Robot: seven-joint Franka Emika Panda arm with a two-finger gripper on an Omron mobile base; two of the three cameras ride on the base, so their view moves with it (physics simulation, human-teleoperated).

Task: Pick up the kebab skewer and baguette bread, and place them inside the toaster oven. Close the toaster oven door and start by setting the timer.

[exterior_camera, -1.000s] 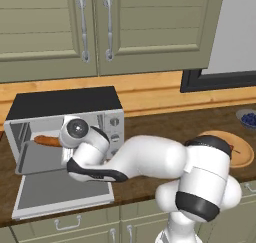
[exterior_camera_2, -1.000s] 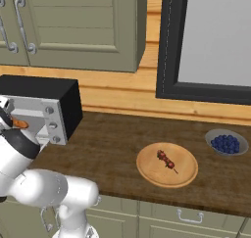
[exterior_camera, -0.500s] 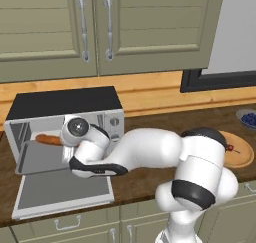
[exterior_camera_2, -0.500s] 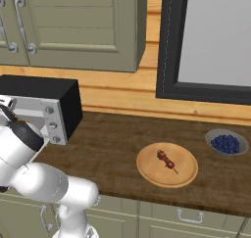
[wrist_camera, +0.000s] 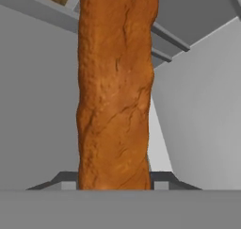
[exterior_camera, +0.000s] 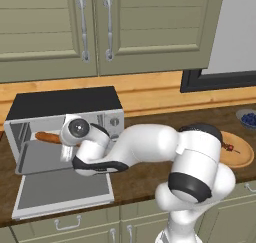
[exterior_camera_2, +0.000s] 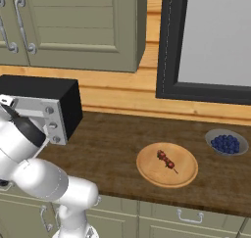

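Baguette bread [wrist_camera: 115,91]: clamped between narrowed jaws, running lengthwise up the hand view, inside the grey cavity.
Gripper [exterior_camera: 65,149]: reached into the toaster oven [exterior_camera: 62,129] mouth, loaf end poking out left of the wrist.
Toaster oven door [exterior_camera: 62,192]: dropped flat, open in front of the oven.
Kebab skewer [exterior_camera_2: 166,160]: lying on the round wooden plate [exterior_camera_2: 188,176], well right of the oven.
Done: baguette nearly delivered, not released.
Left: skewer, door, timer knob.

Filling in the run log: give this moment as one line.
gripper: shut on baguette bread | baguette: inside toaster oven | toaster oven door: open | kebab skewer: on wooden plate
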